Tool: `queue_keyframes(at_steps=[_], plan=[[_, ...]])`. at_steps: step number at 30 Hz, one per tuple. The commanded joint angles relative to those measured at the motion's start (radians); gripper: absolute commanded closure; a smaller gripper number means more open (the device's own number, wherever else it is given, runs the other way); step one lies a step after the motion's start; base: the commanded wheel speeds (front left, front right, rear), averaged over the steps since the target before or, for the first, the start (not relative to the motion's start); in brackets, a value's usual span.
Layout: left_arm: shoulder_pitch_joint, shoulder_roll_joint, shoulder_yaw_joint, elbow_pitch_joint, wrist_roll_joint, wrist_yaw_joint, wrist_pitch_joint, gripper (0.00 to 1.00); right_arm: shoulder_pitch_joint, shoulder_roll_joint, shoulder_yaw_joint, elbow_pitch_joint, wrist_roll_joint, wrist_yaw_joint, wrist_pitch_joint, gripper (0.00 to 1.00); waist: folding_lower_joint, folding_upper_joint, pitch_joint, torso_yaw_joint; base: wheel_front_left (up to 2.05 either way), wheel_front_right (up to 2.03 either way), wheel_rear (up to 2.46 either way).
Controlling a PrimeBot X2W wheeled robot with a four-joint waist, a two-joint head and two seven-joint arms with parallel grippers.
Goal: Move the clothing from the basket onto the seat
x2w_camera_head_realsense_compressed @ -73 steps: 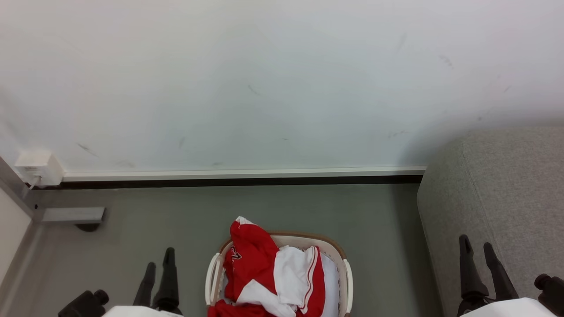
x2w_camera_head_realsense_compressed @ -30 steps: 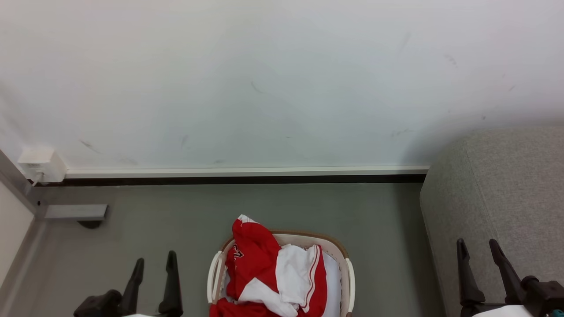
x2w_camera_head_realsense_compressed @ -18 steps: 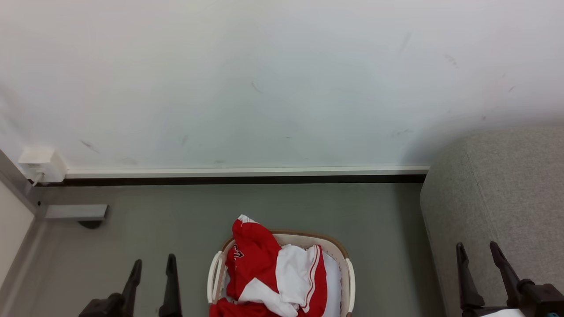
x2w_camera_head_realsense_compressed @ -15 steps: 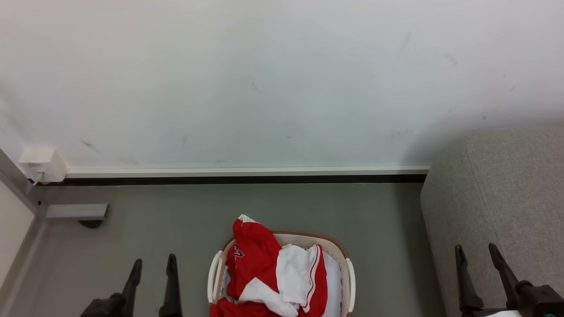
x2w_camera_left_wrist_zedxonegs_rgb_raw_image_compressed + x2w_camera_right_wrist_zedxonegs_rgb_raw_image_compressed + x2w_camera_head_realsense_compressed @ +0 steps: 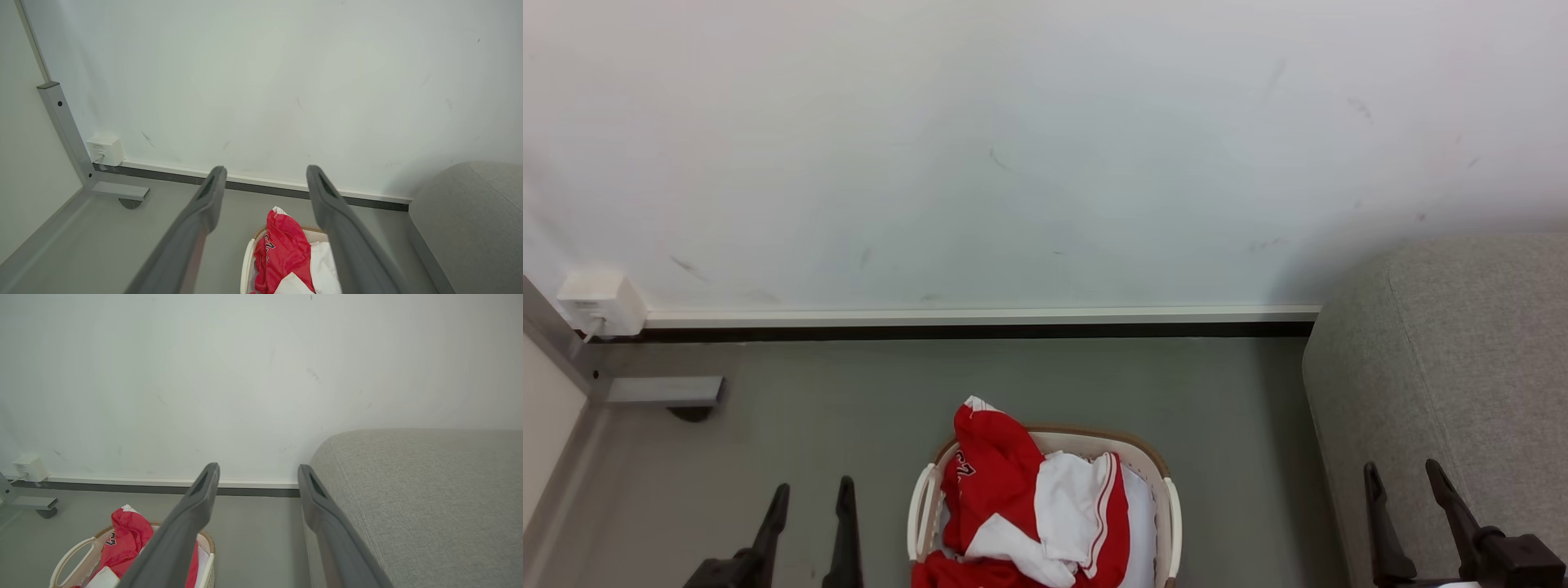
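Clothing (image 5: 1001, 482) of this kind, a thin sports jersey, should prove light, limp and a little slippery. With no stiffness to keep a shape, it will likely sag and trail from wherever it is pinched. The best hold looks to be the raised red fold at the far left of the heap, where a bunch of cloth stands above the rim and could be taken without catching the plain white liner (image 5: 1139, 510) beside it. The clothing lies crumpled in the basket (image 5: 1094, 434), which stands on the grey floor (image 5: 849, 392) between the two arms, with the seat (image 5: 1462, 351) close on the robot's right. It is red with white panels, thin stripe trim where red meets white, part of a dark number on the raised fold and a small white tag at its far tip. The left gripper (image 5: 813, 490) hovers left of the basket, fingers spread with nothing between them. The right gripper (image 5: 1403, 472) is likewise spread and empty, in front of the seat's side, well apart from the clothing.
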Motion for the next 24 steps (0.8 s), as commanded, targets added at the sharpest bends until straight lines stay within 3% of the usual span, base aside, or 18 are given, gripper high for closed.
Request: queue_keyframes(at_steps=[1, 24], plan=[[0.010, 0.007, 0.001, 0.003, 0.008, 0.006, -0.001, 0.00, 0.003, -0.008, -0.002, 0.005, 0.007, -0.002, -0.003, 0.00, 0.0000, -0.0001, 0.001, -0.001, 0.00, 0.00, 0.00], [0.006, 0.007, 0.008, 0.034, 0.009, -0.014, -0.001, 0.00, 0.000, -0.008, 0.001, 0.010, 0.010, -0.002, -0.003, 0.00, 0.0000, -0.0001, 0.005, -0.003, 0.00, 0.00, 0.00]])
